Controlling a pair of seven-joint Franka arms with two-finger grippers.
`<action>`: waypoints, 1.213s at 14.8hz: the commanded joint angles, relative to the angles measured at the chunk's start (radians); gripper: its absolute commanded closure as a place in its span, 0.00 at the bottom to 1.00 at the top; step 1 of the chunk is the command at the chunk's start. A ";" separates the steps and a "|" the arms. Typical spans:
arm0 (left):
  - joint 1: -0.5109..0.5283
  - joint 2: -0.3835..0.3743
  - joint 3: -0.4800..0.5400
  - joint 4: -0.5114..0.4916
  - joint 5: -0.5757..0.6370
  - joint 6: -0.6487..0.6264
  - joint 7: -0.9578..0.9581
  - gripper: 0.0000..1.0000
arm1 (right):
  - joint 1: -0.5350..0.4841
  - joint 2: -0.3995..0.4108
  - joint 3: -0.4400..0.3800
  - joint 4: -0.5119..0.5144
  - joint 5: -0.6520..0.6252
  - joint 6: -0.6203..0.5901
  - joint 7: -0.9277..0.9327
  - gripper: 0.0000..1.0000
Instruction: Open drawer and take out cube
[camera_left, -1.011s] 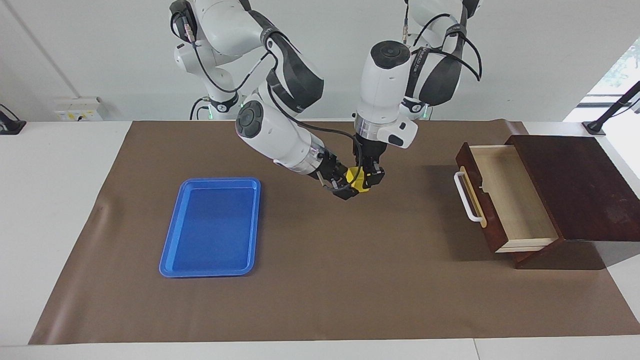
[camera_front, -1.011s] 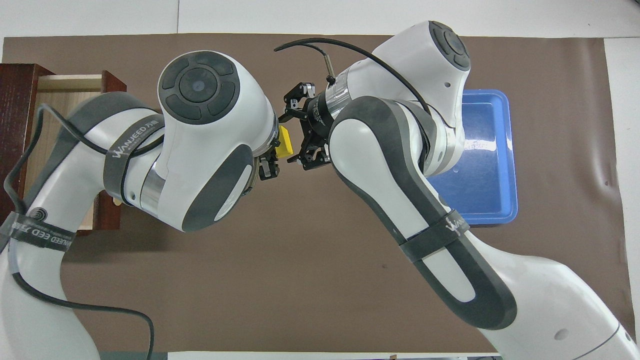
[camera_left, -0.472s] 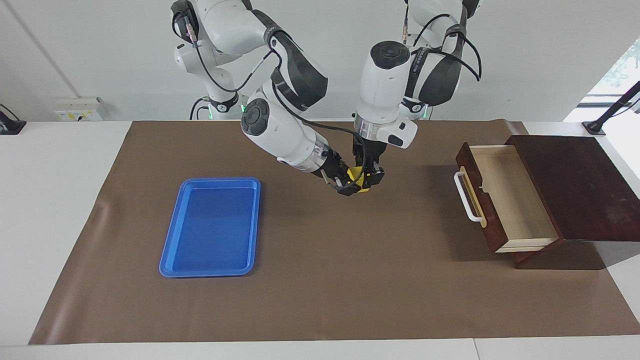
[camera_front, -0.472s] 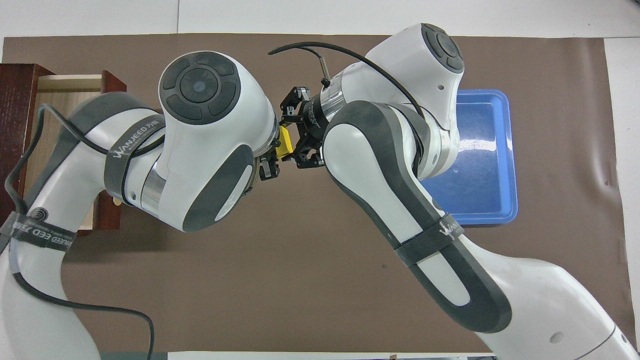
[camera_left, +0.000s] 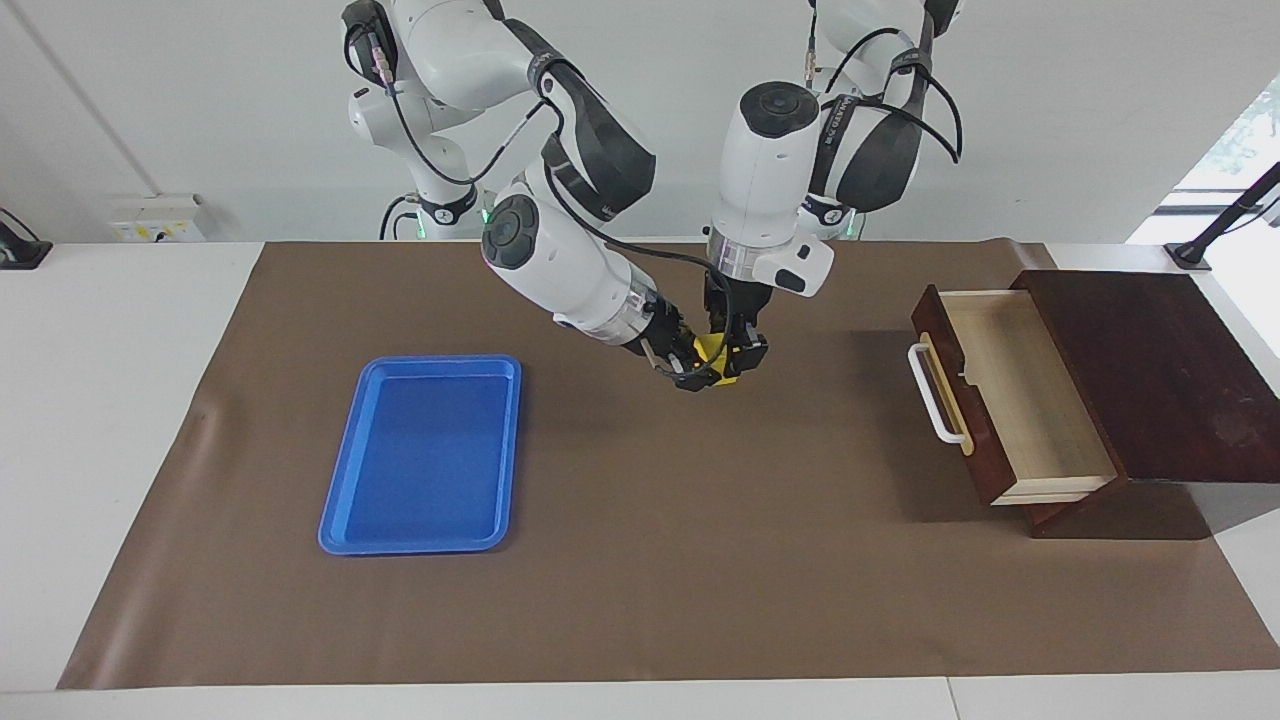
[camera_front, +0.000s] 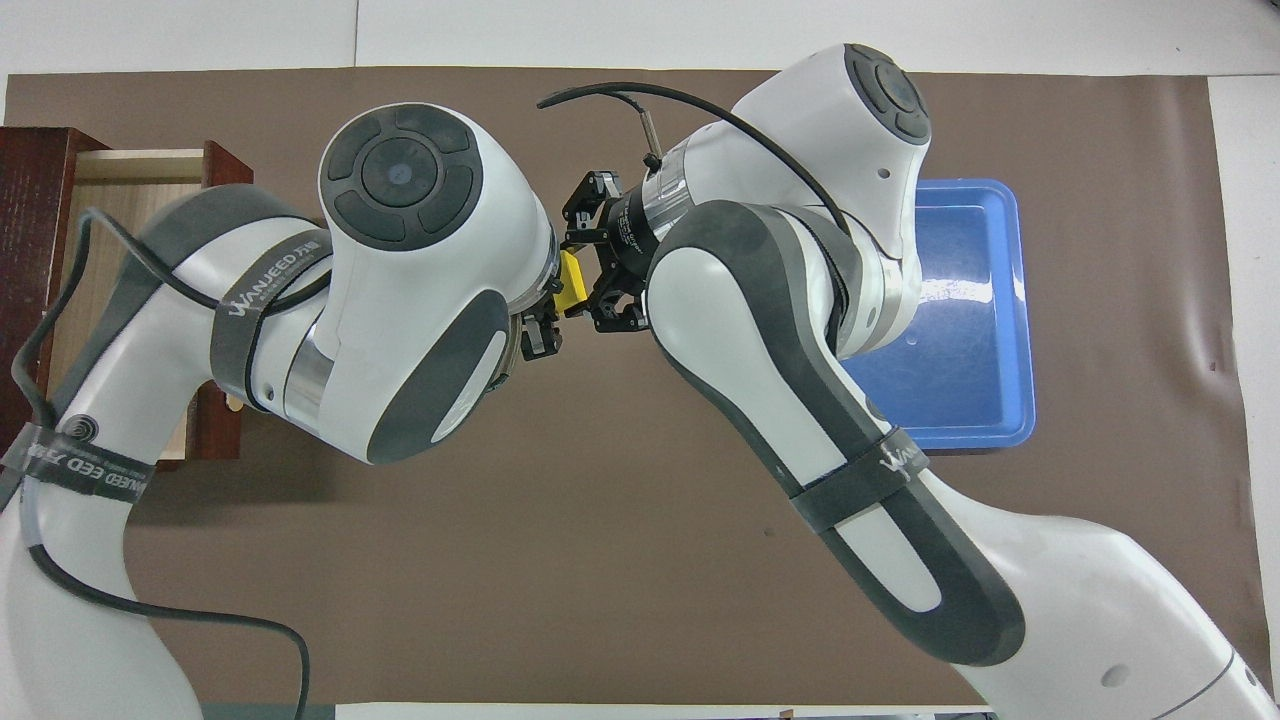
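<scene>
The small yellow cube (camera_left: 712, 352) (camera_front: 572, 283) hangs in the air over the middle of the brown mat, between both hands. My left gripper (camera_left: 728, 362) (camera_front: 549, 303) comes straight down onto it and is shut on it. My right gripper (camera_left: 697, 366) (camera_front: 591, 285) reaches in slantwise from the right arm's end, and its fingers are closed on the cube too. The dark wooden drawer (camera_left: 1010, 400) (camera_front: 130, 190) stands pulled open at the left arm's end of the table. Its white handle (camera_left: 935, 395) faces the mat's middle, and its pale interior shows nothing inside.
A flat blue tray (camera_left: 425, 455) (camera_front: 975, 300) lies on the mat toward the right arm's end. The brown mat (camera_left: 700, 560) covers most of the white table. In the overhead view both arms hide much of the mat's middle.
My right gripper has moved in around the cube and closed on it. The left gripper and the cube have stayed in place.
</scene>
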 joint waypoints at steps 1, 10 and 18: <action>-0.001 0.000 0.016 0.003 0.001 -0.018 0.010 0.00 | -0.034 0.013 0.003 0.025 -0.004 -0.008 -0.027 1.00; 0.178 -0.098 0.021 -0.212 0.000 -0.051 0.295 0.00 | -0.256 -0.017 0.005 -0.048 0.223 -0.027 -0.151 1.00; 0.392 -0.141 0.022 -0.342 0.001 0.072 0.623 0.00 | -0.529 -0.048 -0.001 -0.243 0.257 -0.132 -0.333 1.00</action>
